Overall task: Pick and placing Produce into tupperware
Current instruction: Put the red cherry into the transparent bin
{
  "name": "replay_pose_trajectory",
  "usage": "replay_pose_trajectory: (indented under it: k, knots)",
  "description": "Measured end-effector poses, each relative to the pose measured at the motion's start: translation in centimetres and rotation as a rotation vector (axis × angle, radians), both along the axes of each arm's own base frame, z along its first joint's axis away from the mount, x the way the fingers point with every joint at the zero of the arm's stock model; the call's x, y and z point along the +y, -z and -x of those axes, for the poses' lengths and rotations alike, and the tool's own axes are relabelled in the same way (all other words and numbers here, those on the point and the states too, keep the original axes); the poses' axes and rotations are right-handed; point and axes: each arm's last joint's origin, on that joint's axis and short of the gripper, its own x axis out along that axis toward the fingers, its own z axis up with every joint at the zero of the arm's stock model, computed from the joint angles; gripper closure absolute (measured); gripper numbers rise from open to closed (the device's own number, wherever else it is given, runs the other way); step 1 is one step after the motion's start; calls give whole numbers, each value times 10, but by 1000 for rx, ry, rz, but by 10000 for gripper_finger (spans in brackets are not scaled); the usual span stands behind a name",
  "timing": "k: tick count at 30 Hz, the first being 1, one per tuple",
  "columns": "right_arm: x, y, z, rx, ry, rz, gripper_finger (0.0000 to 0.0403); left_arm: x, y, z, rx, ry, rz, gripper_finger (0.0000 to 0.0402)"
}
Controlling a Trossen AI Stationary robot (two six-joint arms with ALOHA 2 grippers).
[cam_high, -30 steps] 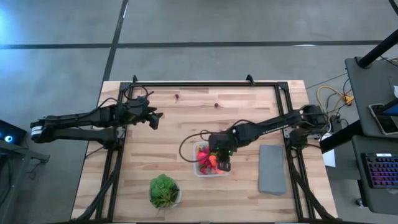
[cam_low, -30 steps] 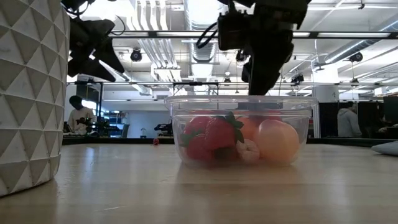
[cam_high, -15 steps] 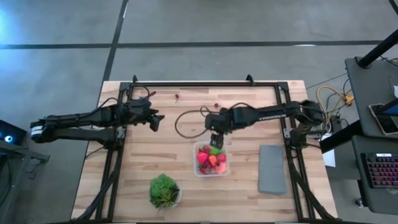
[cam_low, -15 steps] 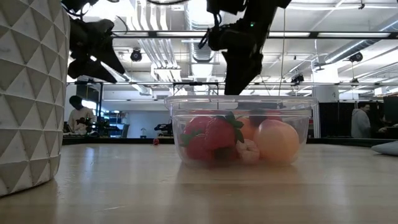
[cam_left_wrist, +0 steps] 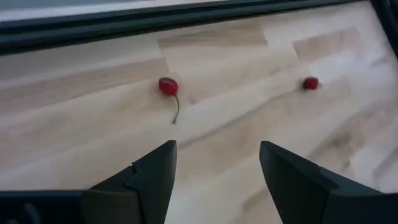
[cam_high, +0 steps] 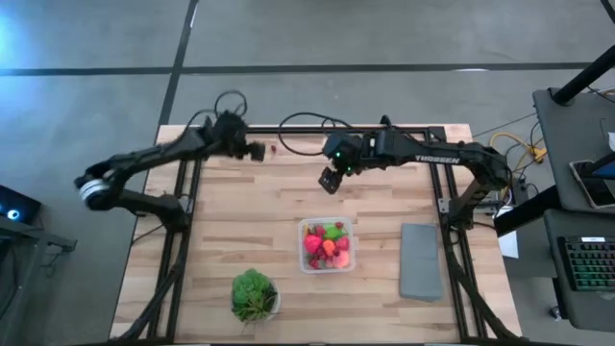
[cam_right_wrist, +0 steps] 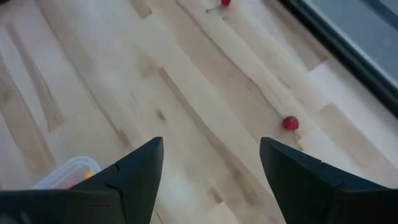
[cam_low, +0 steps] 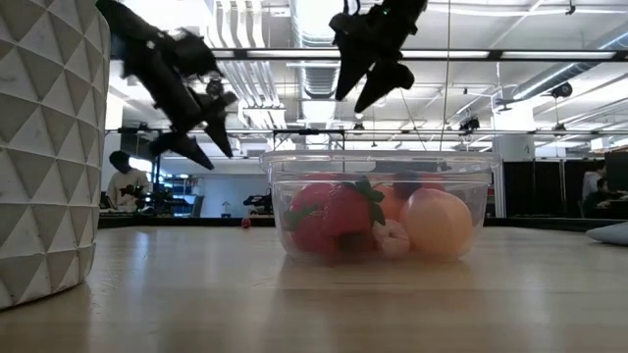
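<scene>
A: Where is the tupperware (cam_high: pixel 327 246)?
B: On the bench (cam_high: pixel 231 221), toward its near edge and right of centre. It holds produce (cam_high: pixel 325 244): red strawberries, an orange piece, a lime-green piece. In the low view the clear wall shows a strawberry (cam_low: pixel 334 216) and a pale orange fruit (cam_low: pixel 437 223) behind it.

A: Any produce outside it?
B: Two small red pieces near the far edge: a cherry with stem (cam_left_wrist: pixel 168 86) and a round berry (cam_left_wrist: pixel 310 83). Both also show in the right wrist view, the cherry cut off at the frame edge.

A: Arm poses?
B: The right gripper (cam_high: pixel 330 179) hangs above the bench between the tupperware and the far edge, tilted downward, jaws apart, nothing between them. The berry lies on the bench beyond its fingertips (cam_right_wrist: pixel 143 163). The left gripper (cam_high: pixel 258 151) reaches along the far rail, just beside the cherry, jaws apart and empty, fingers (cam_left_wrist: pixel 155 171) pointing toward it.

A: Anything else on the bench?
B: A grey slab (cam_high: pixel 420 260) right of the tupperware, a green plant in a white bowl (cam_high: pixel 254 295) to its left. In the low view only the bowl's ribbed wall (cam_low: pixel 44 147) shows, cut off.
</scene>
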Motion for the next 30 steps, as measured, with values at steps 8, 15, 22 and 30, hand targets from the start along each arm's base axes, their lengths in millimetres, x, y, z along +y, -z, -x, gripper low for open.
replay_pose_trajectory:
  k: [8,15,22,30]
  knots:
    - [-11,-13,6,-19,47,60,138,57,30,-32,-11,11,188,195]
    - [-17,-14,7,0,59,120,138,80,34,-49,54,-79,208,243]
    - [-27,-15,10,27,132,215,138,86,47,-50,116,-105,248,246]
    - [-57,-15,20,65,156,253,138,86,55,-49,136,-130,284,175]
